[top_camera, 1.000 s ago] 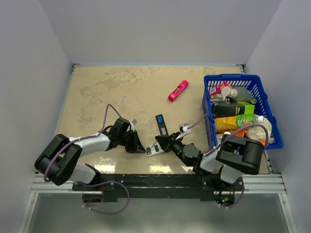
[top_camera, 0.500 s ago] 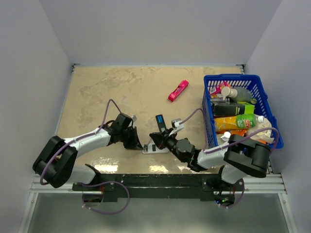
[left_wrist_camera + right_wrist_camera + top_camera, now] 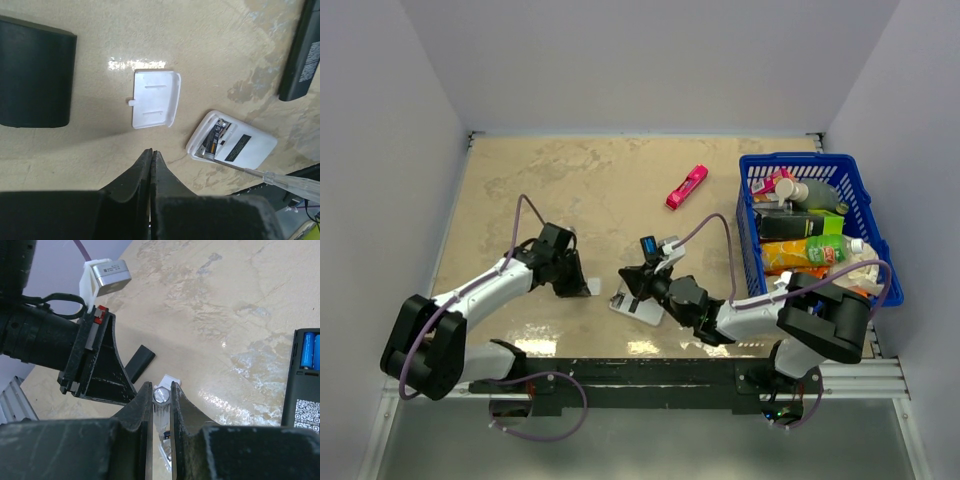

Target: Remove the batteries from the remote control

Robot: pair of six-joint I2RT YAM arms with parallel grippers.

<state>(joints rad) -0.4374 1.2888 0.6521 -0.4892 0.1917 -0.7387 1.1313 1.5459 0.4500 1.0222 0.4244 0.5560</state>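
A white remote (image 3: 235,145) lies back up with its compartment open; a greyish battery (image 3: 216,140) lies inside. It also shows in the top view (image 3: 640,309). Its white cover (image 3: 154,98) lies loose on the table beside it. A black remote (image 3: 305,385) holds two blue batteries (image 3: 312,351). My left gripper (image 3: 151,151) is shut and empty, above the table short of the white cover. My right gripper (image 3: 161,387) is shut on a clear-handled tool (image 3: 161,396) that points down at the white remote.
A flat black cover (image 3: 35,72) lies left of the white cover. A pink object (image 3: 687,186) lies mid-table at the back. A blue basket (image 3: 750,215) full of bottles and packets stands at the right. The black remote (image 3: 649,250) lies just behind the white one.
My left gripper has drawn back to the left, away from the white remote, and the white cover now lies free on the table. My right gripper has moved left over the white remote.
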